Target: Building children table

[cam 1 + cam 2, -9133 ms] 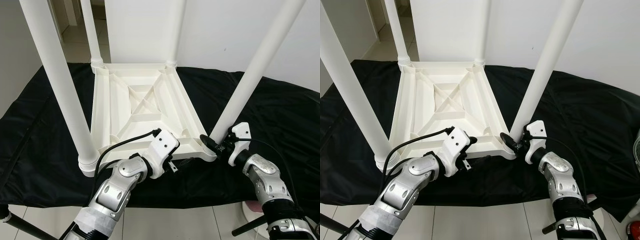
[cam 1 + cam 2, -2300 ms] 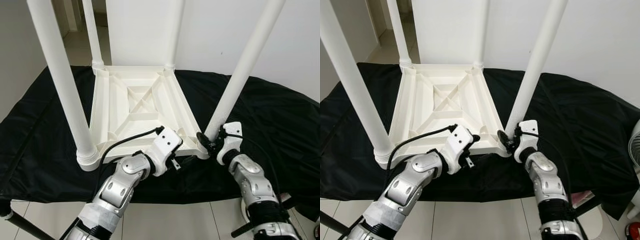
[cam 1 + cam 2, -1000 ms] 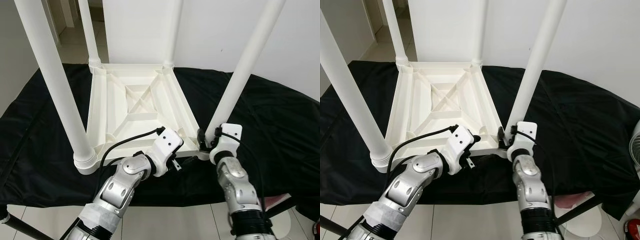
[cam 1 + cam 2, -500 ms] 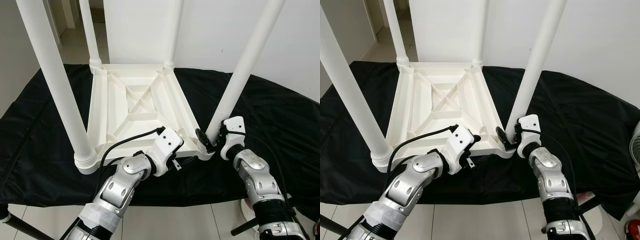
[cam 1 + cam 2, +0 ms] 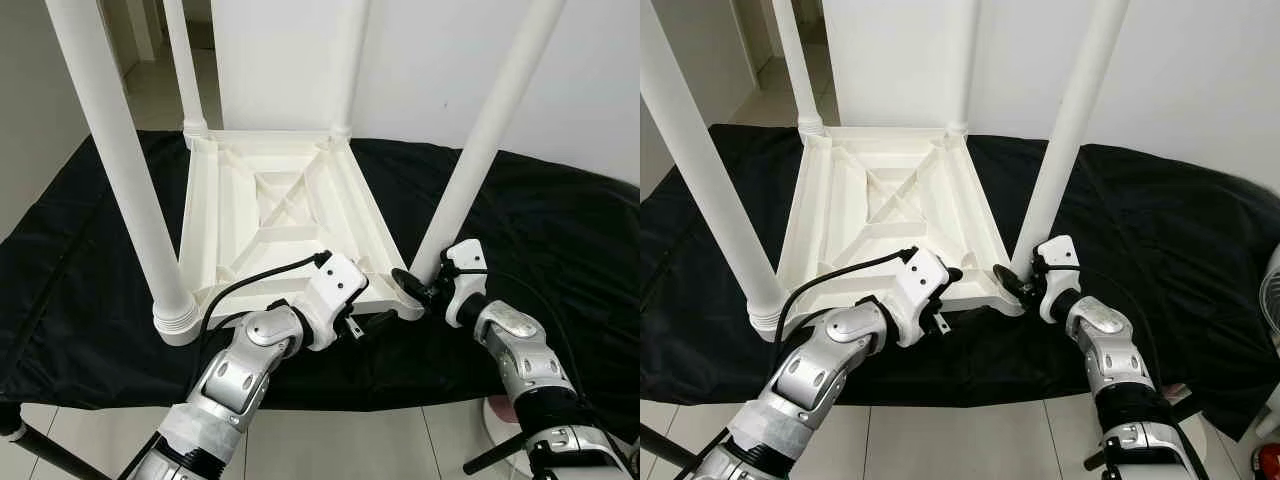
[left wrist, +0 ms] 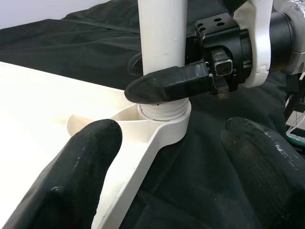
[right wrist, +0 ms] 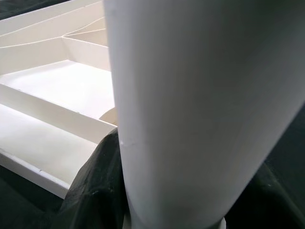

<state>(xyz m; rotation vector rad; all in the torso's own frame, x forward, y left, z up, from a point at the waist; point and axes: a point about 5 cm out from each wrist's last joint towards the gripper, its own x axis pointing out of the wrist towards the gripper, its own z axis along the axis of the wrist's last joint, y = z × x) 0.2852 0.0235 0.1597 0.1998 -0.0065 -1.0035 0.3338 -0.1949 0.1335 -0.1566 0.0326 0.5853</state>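
**Robot tightening the last leg of an upturned children's table**

A white plastic children's table (image 5: pixel 280 215) lies upside down on a black cloth (image 5: pixel 560 220) that covers a tabletop. Its ribbed underside faces up, and four white legs stand up from its four corners: one at the near left (image 5: pixel 120 170), one at the far left (image 5: pixel 183 65), one at the far right (image 5: pixel 350 60), and one at the near right (image 5: pixel 480 150).

The right tool (image 5: pixel 422 287) is closed around the base of the near right leg, just above the corner socket. In the left wrist view one black finger (image 6: pixel 167 82) is wrapped across the front of the leg, touching it right above the threaded collar. The right wrist view looks straight at this leg from very close.

The left tool (image 6: pixel 171 157) hovers at the table's near edge, just beside the same corner. Its two black fingers are spread wide apart and hold nothing; one finger sits over the white rim and the other over the cloth.

The step in hand appears to be seating or twisting the fourth leg into its socket, with all four legs already standing. The next move probably calls for turning the leg further while the left tool closes on the rim to steady the table. After that, the table would need to be turned upright.

Counted: one table, four legs, two tools, one black cloth.
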